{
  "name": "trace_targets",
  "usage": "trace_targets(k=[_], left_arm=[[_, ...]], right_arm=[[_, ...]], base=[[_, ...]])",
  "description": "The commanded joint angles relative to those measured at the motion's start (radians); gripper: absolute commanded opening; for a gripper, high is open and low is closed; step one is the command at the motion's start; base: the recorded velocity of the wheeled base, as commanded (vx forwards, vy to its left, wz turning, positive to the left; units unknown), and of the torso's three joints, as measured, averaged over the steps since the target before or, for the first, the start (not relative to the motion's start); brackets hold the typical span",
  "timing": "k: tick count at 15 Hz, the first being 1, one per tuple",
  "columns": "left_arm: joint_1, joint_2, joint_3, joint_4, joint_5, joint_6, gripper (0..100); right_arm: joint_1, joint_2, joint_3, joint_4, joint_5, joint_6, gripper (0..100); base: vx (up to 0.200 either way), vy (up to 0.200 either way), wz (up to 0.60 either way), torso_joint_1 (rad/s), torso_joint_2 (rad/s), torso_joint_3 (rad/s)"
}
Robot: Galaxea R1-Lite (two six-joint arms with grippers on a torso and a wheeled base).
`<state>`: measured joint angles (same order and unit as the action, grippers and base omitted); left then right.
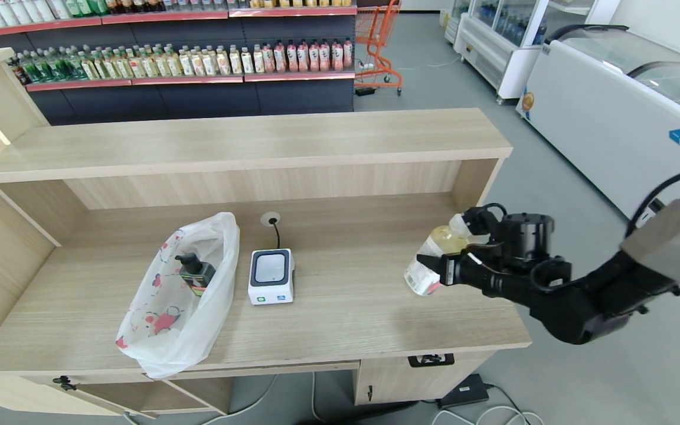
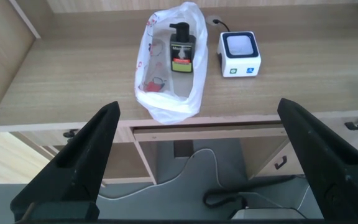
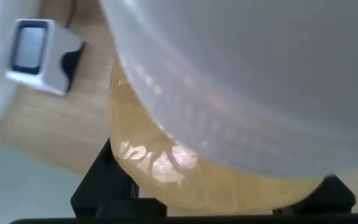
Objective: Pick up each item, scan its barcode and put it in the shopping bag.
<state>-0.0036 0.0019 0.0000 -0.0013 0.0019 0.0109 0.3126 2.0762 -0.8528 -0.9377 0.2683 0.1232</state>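
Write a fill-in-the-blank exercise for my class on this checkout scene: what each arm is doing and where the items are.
1. The right end effector holds the bottle of yellowish liquid on the robot's ____ side of the scanner.
2. The dark pump bottle lies ____ the shopping bag.
3. The left end effector is ____ and holds nothing.
Missing words: right; inside; open.

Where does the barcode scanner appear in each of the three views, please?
Head view: the scanner sits on the counter, just right of the shopping bag.
Left wrist view: scanner on the counter beside the bag.
Right wrist view: scanner beyond the held bottle.
Shared landmark: the wooden counter beneath it.
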Motion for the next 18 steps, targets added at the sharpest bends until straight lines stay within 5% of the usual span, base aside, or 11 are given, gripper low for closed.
trace_targets(k=[1,8,18], left_arm=[[0.001,0.000,0.000,0.000,0.000,0.000,100],[0.001,0.000,0.000,0.000,0.000,0.000,100],[0.001,0.000,0.000,0.000,0.001,0.000,100]], right_arm=[[-0.041,-0.297,0.178,0.088,0.258,0.026,0],[-0.049,-0.423,0.199,0.114,0.770,0.018,0],[0.068,-0.446,0.235,0.260,0.819,-0.120,0]], base=[[0.000,0.000,0.00,0.000,0.00,0.000],[0.000,0.000,0.00,0.000,0.00,0.000],[0.000,0.000,0.00,0.000,0.00,0.000]])
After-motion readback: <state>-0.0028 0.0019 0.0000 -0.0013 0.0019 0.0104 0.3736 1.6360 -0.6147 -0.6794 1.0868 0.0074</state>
